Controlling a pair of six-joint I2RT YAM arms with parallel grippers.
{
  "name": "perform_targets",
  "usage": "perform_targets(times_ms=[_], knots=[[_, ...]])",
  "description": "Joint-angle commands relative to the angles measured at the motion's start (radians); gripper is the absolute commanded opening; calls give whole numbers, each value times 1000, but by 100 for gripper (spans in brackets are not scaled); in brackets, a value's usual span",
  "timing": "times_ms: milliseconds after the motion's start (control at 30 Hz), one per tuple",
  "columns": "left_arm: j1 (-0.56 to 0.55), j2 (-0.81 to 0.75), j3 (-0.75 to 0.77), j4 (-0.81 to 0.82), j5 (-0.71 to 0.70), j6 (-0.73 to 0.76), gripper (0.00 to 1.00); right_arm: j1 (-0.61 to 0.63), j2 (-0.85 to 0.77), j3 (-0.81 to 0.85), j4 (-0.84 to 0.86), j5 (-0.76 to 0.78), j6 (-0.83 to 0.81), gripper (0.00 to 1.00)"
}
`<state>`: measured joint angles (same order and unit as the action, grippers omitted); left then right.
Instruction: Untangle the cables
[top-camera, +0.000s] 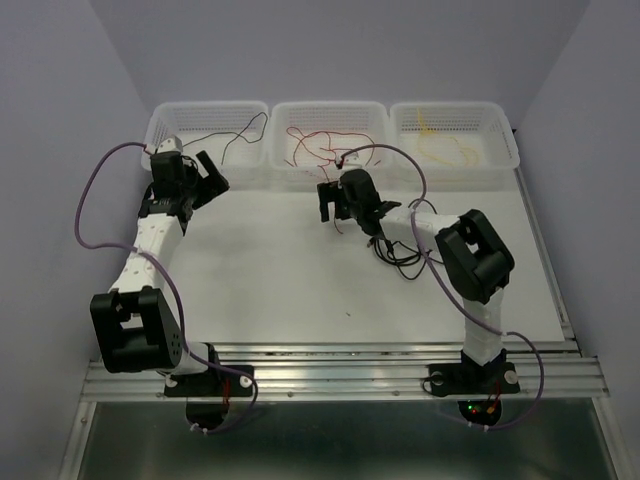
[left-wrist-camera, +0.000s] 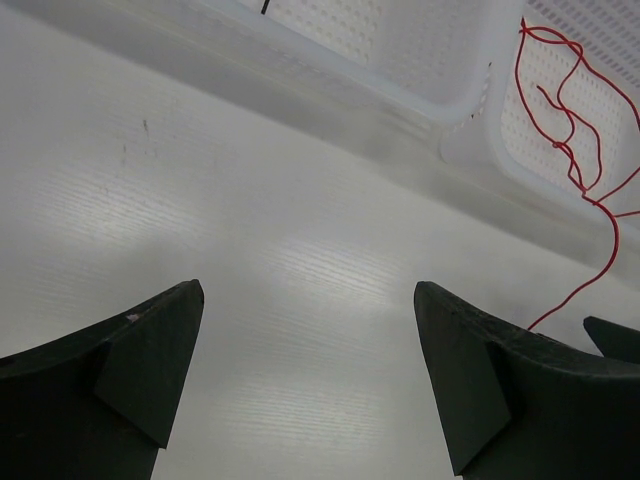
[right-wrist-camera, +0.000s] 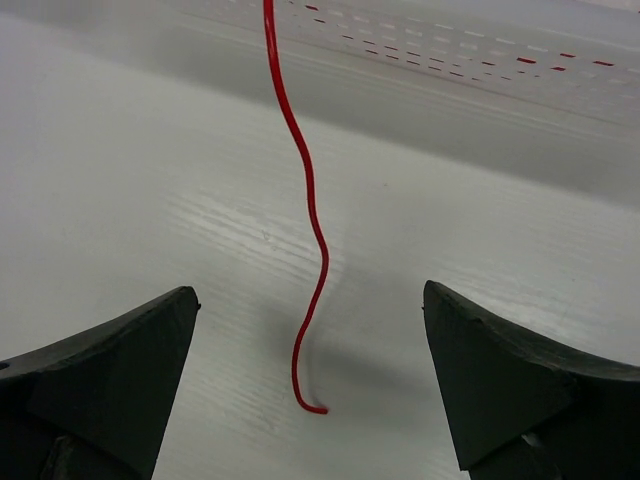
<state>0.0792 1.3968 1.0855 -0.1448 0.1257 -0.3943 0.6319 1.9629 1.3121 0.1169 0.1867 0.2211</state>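
The red cable (top-camera: 318, 146) lies looped in the middle basket (top-camera: 330, 108). One end trails over the front rim onto the table. In the right wrist view this red end (right-wrist-camera: 312, 250) hangs down between my open fingers, its tip just above the table, touching neither finger. My right gripper (top-camera: 329, 207) (right-wrist-camera: 310, 295) is open and empty. The black cable (top-camera: 243, 133) lies in the left basket (top-camera: 205, 108). The yellow cable (top-camera: 440, 142) lies in the right basket (top-camera: 455, 108). My left gripper (top-camera: 212, 178) (left-wrist-camera: 308, 290) is open and empty over bare table in front of the left basket. The red cable (left-wrist-camera: 566, 150) shows at its right.
The three white mesh baskets stand in a row along the table's back edge. Thin black loops (top-camera: 398, 260) lie on the table under my right forearm. Purple arm cables arc beside both arms. White walls close in the left, right and back sides.
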Motion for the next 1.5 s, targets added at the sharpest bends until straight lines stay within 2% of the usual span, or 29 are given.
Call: perform_targets(times_ms=[0, 67, 100, 233, 267, 333, 367, 400, 667, 767, 967, 1233, 1267, 1300, 1333, 1400, 1467], knots=[[-7, -50, -15, 59, 5, -11, 99, -6, 73, 51, 193, 68, -6, 98], [-9, -51, -13, 59, 5, -12, 99, -6, 118, 61, 248, 88, -11, 94], [-9, -50, -12, 59, 3, -11, 99, -6, 132, 79, 263, 94, -12, 85], [-9, -53, -4, 48, -17, -6, 99, -6, 174, 104, 299, 117, -14, 66], [-9, -55, -4, 48, -20, -5, 99, -6, 177, 107, 306, 119, -17, 51], [-9, -58, -4, 48, -20, -6, 99, -6, 179, 111, 311, 119, -25, 31], [-9, -59, -3, 48, -20, -6, 99, -6, 172, 111, 308, 120, -19, 13], [-9, -62, -1, 48, -23, -6, 99, -6, 145, 99, 303, 122, -16, 1], [-9, -82, 4, 50, -20, -8, 99, -6, -38, 144, 155, 47, -49, 1], [-9, -84, 4, 54, -18, -9, 99, -6, -33, 217, 145, 1, -75, 1], [-9, -79, 10, 62, -24, -2, 99, -87, 117, 492, 118, -21, -88, 1], [-9, -55, 25, 70, -12, 6, 99, -141, 442, 879, 107, -10, -157, 1], [-9, -55, 28, 68, -12, 6, 99, -141, 464, 880, 95, -15, -164, 2], [-9, -50, 31, 70, -14, 8, 99, -141, 479, 935, 72, -21, -163, 13], [-9, -48, 33, 68, -14, 6, 99, -141, 491, 953, 63, -26, -163, 29], [-9, -44, 36, 68, -9, 5, 99, -141, 490, 955, 52, -33, -161, 70], [-9, -42, 40, 70, -5, 3, 99, -141, 467, 928, 50, -30, -157, 81]])
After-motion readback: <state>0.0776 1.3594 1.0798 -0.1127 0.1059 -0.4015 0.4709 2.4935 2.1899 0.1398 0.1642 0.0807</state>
